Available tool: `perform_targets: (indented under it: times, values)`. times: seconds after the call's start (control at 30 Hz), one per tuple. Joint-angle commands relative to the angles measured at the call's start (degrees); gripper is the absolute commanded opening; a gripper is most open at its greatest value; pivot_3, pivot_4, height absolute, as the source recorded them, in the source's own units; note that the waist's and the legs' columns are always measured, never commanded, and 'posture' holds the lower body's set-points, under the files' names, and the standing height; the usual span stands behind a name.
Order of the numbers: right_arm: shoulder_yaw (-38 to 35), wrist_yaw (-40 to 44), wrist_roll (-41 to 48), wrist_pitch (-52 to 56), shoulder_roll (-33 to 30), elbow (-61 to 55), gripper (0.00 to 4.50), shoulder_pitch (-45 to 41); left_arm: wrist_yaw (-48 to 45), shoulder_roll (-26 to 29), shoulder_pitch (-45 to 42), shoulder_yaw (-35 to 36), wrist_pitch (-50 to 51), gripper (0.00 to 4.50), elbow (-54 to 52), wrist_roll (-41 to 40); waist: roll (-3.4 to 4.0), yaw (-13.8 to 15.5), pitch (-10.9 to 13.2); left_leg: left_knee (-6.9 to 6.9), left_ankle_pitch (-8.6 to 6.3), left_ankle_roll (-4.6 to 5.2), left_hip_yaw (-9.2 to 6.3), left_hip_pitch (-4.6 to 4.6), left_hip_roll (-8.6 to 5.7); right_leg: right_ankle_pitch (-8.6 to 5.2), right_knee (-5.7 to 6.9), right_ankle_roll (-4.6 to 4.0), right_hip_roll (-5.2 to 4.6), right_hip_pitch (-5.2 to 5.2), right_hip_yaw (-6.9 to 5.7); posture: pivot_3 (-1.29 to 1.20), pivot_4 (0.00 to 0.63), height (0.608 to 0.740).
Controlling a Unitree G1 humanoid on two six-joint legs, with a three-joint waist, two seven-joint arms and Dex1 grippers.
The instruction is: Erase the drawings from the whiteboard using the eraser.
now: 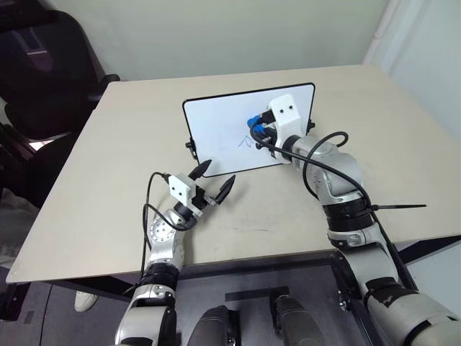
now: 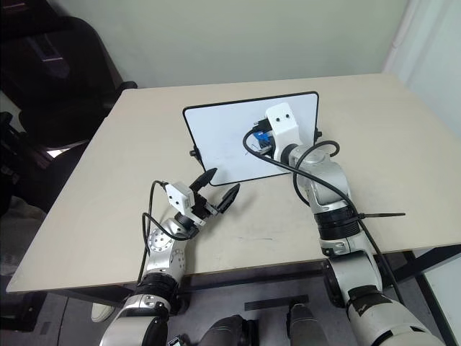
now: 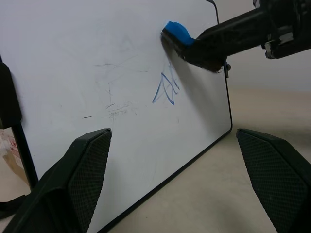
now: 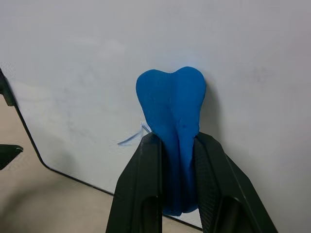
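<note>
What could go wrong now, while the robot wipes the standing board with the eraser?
The whiteboard stands nearly upright on the table, and the open left gripper is not holding it, so a push might tip it over. The eraser, pinched in the right gripper, sits above the drawings, so a short wipe may miss them.

surface: beige table (image 1: 108, 166) | on it: whiteboard (image 1: 216, 130), standing upright near centre
</note>
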Motion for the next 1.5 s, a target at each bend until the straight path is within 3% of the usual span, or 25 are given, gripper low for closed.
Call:
perform_targets:
  times: [0.03,0.4,0.97,1.5]
  values:
    - [-0.6,-0.2,0.8,-2.1,1.1,-2.0,0.73,-0.5,0.4,-0.9,1.1,-0.1,-0.8,4.5,0.9,-0.3,0.0,0.0,0.0,0.0,0.0,0.0,0.0,0.0,0.0,0.0,0.0,0.0,0.0,0.0,0.0,0.0,0.15,0.726]
    - [3.4,0.0,-2.1,-6.8,0.5,7.0,0.73,8.4,1.4,-1.5,2.4,-0.2,-1.0,4.5,-0.2,-0.2,-0.05,0.0,-0.1,0.06,0.0,0.0,0.0,0.04,-0.02,0.03,-0.01,0.03,-0.04,0.09,0.01,0.0,0.15,0.726]
    - [-0.9,-0.7,0.7,-4.9,1.7,-0.8,0.73,-2.0,1.1,-1.2,2.8,-0.3,-0.4,4.5,-0.7,-0.6,-0.06,-0.3,-0.1,0.06,0.0,0.0,0.03,-0.01,0.0,0.18,-0.01,-0.2,-0.01,0.0,0.0,0.0,0.15,0.726]
    - [1.4,-1.1,-1.5,-7.4,2.1,7.0,0.73,4.6,0.9,-0.7,3.3,-0.2,-0.1,4.5,-1.7,-0.8,-0.13,-0.4,-0.1,0.08,-0.01,-0.01,0.04,0.04,0.0,0.2,-0.01,-0.18,-0.01,0.04,0.01,0.0,0.15,0.726]
